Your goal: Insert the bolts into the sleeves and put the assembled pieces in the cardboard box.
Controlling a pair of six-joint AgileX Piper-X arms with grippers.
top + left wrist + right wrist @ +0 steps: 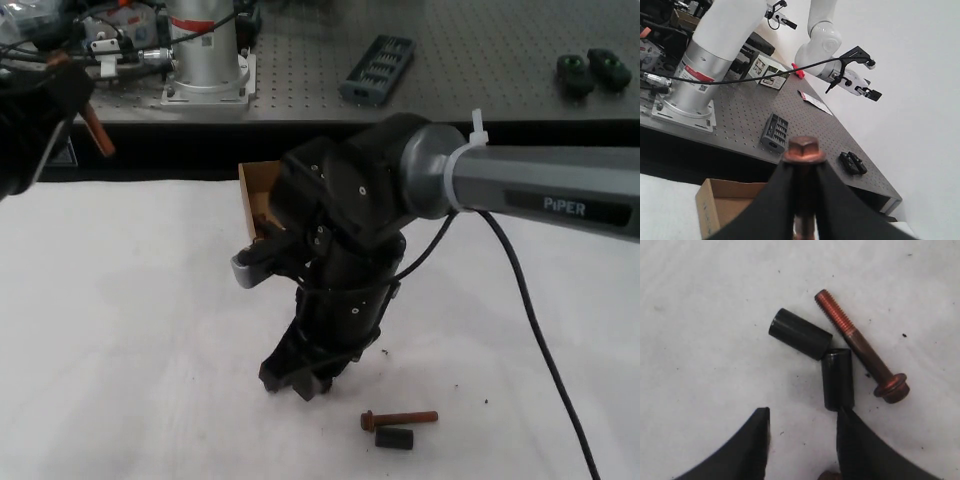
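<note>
Right pincer [802,440] is spread low over the white counter [700,315]. One finger sits right at the end of a sleeve [837,380] that touches a second sleeve [800,333], with a loose bolt [862,347] just beside. Closing here could easily nudge the pile and roll stuff away. Left pincer [804,167] is up high pinching another bolt [802,150], and the cardboard box [250,195] is behind the right arm.

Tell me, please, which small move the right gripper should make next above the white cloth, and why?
Probably shift the right gripper sideways until the nearer black cylindrical sleeve lies between its open fingers. That sleeve lies in front of one finger, not the gap, and the left gripper holds a copper-coloured hex-head bolt that needs a sleeve.
</note>
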